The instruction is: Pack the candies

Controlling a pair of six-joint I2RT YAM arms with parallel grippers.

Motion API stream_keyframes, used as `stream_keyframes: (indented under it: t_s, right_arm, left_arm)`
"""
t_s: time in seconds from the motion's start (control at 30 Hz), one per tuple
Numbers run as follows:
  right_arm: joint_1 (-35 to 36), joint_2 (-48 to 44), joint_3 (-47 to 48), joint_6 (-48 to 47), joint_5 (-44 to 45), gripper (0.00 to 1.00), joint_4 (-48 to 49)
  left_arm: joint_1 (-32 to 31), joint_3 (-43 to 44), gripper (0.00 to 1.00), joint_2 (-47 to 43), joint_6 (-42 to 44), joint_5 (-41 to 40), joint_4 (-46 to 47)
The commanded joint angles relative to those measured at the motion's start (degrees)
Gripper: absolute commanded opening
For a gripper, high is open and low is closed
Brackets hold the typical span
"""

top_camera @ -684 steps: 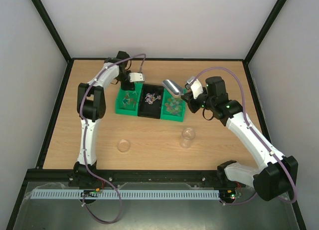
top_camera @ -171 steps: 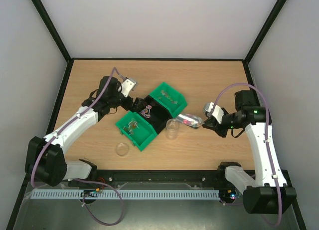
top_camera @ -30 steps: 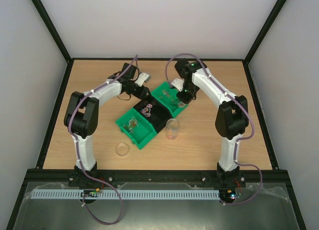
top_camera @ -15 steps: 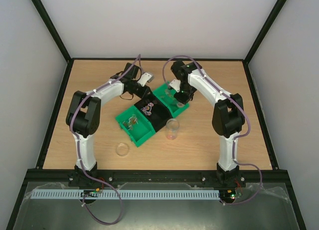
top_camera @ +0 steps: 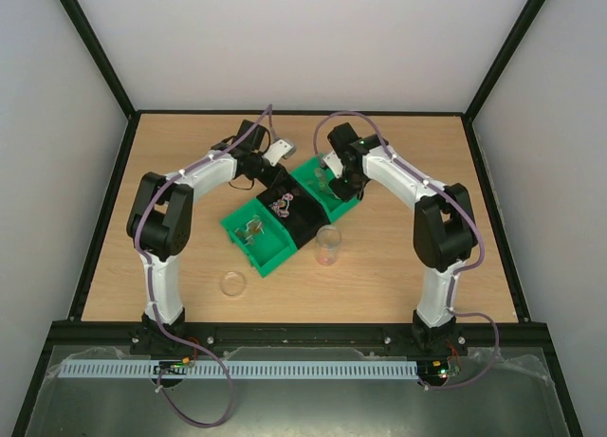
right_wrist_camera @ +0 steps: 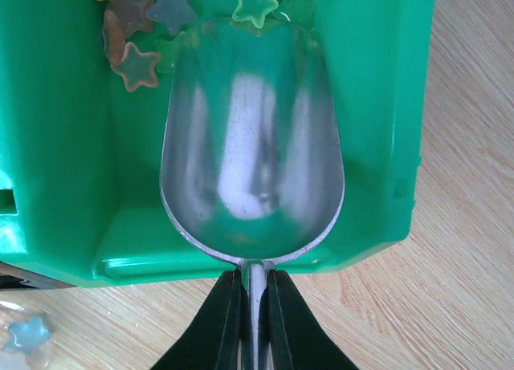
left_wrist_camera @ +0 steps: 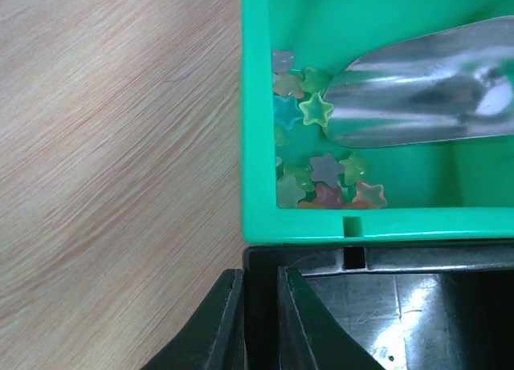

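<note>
On the left wrist camera the scoop runs out of the picture at 3 o'clock, so I do not see its handle, and its bowl hides part of the green bin floor. The black bin is cut at 3 and 6 o'clock. The fingers of the left gripper are cut at 6 o'clock.

On the right wrist camera the right gripper hides most of the scoop handle. The candies at 12 o'clock are cut by the edge. At 8 o'clock a clear thing is blurred and cropped; I cannot name it.

On the top camera single candies and the scoop are too small to make out.
</note>
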Motion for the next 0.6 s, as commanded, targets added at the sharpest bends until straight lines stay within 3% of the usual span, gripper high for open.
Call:
stream_keyframes:
  t_s: [0.0,0.4,0.5,0.57]
  right_arm:
    - [0.12,1.94,-7.76,2.28,-0.22,0.01,4.07]
    - [0.22,3.91,-10.20,2.37,-7.47,0.01,11.07]
    - [0.22,2.55,-11.26,1.66,-7.59,0.01,10.87]
    - [0.17,1.63,-12.36,1.48,-7.62,0.01,11.06]
  left_arm:
    - [-0.68,-0.03,0.12,3.10,2.95,-1.10,-3.04]
    - [-0.81,-0.03,0.11,2.62,7.30,-0.11,-4.10]
    - [-0.49,1.31,0.31,2.87,3.87,-1.72,-3.72]
    - [-0.58,2.35,0.35,3.41,2.10,-2.74,-3.32]
